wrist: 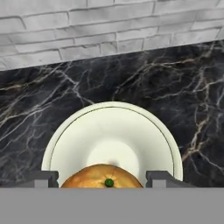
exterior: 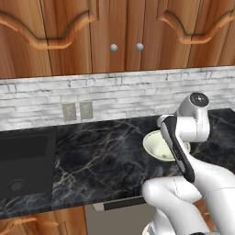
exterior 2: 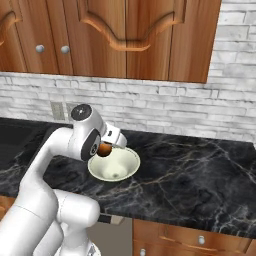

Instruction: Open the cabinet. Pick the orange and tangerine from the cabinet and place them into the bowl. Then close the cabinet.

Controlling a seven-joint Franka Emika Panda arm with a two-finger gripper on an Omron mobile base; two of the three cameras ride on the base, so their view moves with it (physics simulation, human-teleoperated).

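Black marble counter (exterior 2: 200, 165) runs under a pale brick wall (exterior 2: 165, 107), with wooden wall cabinets (exterior 2: 125, 35) above it, and every cabinet door you can see looks shut. Your claw (wrist: 103, 178) hangs over the cream bowl (wrist: 131, 131), which sits on the counter, and it is grasping an orange fruit (wrist: 102, 177) between its two tips. From the right side you can see that fruit (exterior 2: 104, 149) just above the bowl's near rim (exterior 2: 95, 167), not over the middle. I cannot tell whether it is the orange or the tangerine.

The bowl looks empty, so I judge this the first drop. The risk is letting go this close to the rim: the fruit could strike the edge and roll off across the counter. The bowl is shallow, so a drop from too high may bounce it out.
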